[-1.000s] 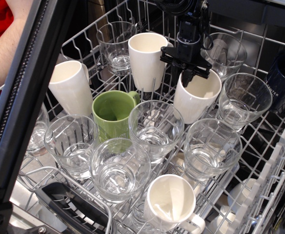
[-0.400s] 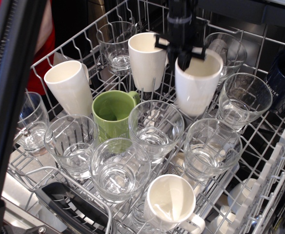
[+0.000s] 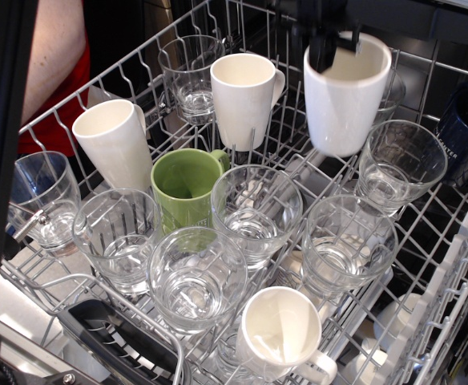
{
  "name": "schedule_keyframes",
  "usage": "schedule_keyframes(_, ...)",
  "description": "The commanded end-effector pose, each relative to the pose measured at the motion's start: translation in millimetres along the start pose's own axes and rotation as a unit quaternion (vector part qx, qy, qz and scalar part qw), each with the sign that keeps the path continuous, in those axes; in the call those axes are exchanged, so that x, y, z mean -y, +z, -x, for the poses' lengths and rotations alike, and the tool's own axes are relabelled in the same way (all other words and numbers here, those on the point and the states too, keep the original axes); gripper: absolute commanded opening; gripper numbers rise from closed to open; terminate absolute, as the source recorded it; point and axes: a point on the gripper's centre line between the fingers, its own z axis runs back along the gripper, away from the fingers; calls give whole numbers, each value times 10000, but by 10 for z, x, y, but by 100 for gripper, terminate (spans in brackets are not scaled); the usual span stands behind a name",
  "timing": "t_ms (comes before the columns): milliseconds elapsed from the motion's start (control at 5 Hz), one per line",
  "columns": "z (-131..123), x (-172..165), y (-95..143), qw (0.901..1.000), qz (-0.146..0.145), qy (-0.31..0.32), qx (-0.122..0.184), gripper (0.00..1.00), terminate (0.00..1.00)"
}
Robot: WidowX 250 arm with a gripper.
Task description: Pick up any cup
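The gripper (image 3: 330,44) is being seen at the top edge, its black fingers closed over the near rim of the cup (image 3: 344,96), one finger inside the mouth. The cup is being held clear above the rack (image 3: 450,265), whereas a second ago it was still sitting among the glasses with the gripper lower at its rim; it has been lifted up and to the right. Pale lettering is showing on the dark blue mug (image 3: 466,128) at the right edge, too cut off to be read. Counted in the rack are seven clear glasses, an eighth partly hidden behind the held cup, three other white cups or mugs, and one green mug (image 3: 187,188).
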Motion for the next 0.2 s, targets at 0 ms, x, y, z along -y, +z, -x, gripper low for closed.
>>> schedule_keyframes(0, -255, 23, 741, 9949, -777, -502, 405, 0, 100)
